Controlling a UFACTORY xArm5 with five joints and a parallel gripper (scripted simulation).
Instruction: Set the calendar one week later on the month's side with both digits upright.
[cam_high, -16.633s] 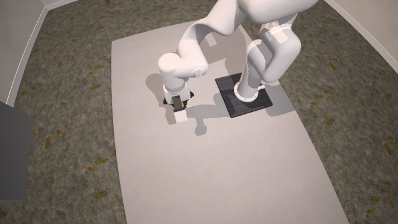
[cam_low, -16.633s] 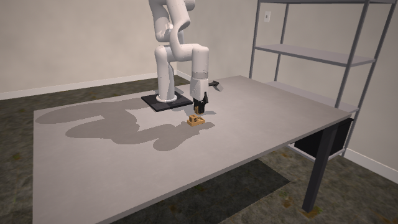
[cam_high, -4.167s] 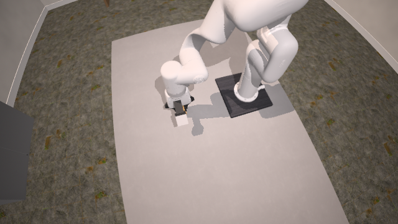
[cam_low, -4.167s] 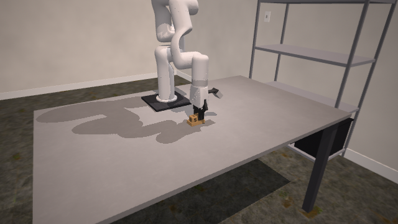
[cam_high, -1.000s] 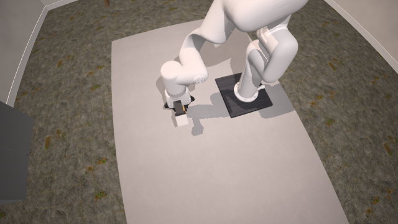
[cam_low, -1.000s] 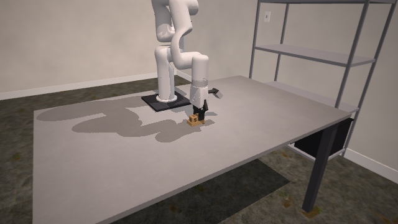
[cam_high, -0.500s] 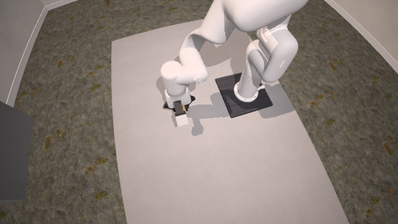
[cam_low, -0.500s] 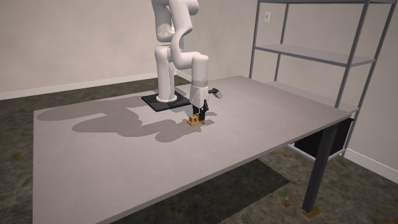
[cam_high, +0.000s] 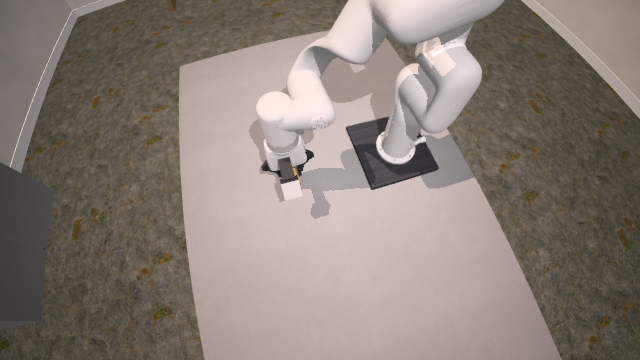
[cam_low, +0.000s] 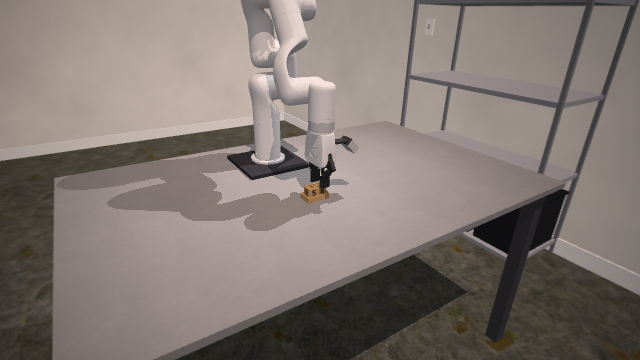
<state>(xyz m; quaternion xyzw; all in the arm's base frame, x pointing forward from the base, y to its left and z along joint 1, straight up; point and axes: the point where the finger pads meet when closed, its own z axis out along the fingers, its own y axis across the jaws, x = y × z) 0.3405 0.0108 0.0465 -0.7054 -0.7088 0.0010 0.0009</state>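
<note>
I held the pincer (cam_low: 324,181) part-open, gripping nothing, low over the calendar's far cube, which it hid. The tray (cam_low: 314,196) sat flat on the bench (cam_low: 200,250) near the arm's base (cam_low: 240,167); the near cube (cam_low: 313,190) showed 5. Fingers straddled, I judged, for regrasping.

Hand (cam_low: 324,181) low over calendar tray (cam_low: 315,196)

Tray (cam_low: 314,198) on table (cam_low: 380,210), cube (cam_low: 312,190) in tray, end effector (cam_low: 324,181) just above.
</note>
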